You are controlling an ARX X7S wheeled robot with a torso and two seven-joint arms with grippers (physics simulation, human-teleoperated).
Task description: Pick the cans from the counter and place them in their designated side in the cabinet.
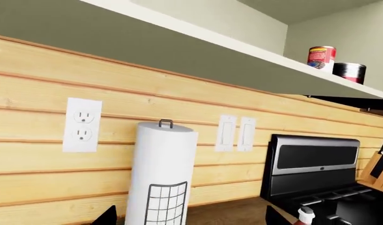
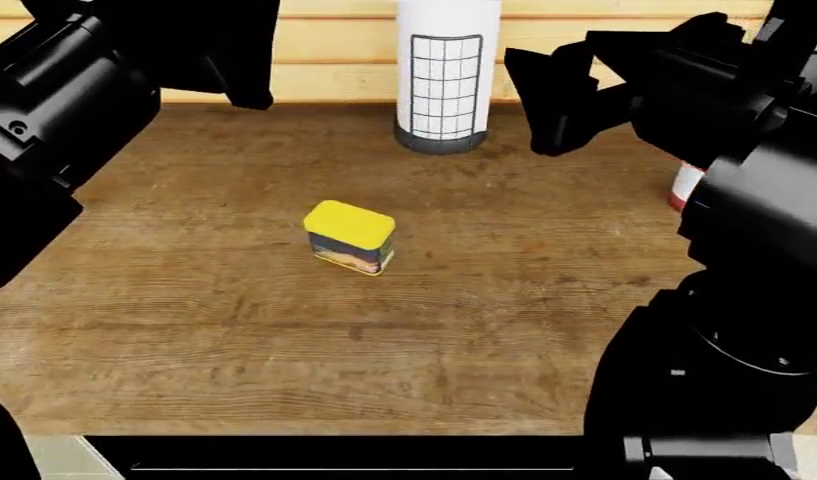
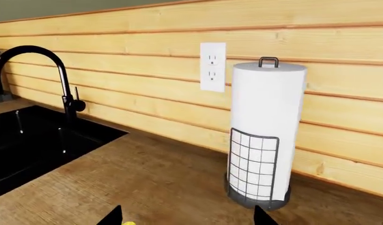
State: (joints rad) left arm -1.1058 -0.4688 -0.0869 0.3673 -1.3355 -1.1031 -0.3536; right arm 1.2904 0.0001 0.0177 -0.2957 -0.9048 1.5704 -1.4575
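The squat tin with a yellow lid and dark label (image 2: 348, 237) stands on the brown wood counter (image 2: 181, 330), near its middle. A sliver of its lid shows in the right wrist view (image 3: 127, 223), by one fingertip. The red-and-white can (image 1: 320, 57) stands on the open cabinet shelf (image 1: 241, 47) above the backsplash. My left gripper (image 1: 191, 220) is open and empty, raised in front of the wall; in the head view (image 2: 241, 75) it is at the upper left. My right gripper (image 3: 188, 218) is open and empty, above and to the right of the yellow tin; in the head view (image 2: 568, 95) it is at the upper right.
A white paper-towel roll in a black wire holder (image 2: 446, 75) stands at the back of the counter. A dark can (image 1: 349, 72) sits by the red-and-white can. A red sauce bottle (image 2: 684, 187) is at the right, by the black stove (image 1: 313, 164). A black sink and faucet (image 3: 35, 93) lie left.
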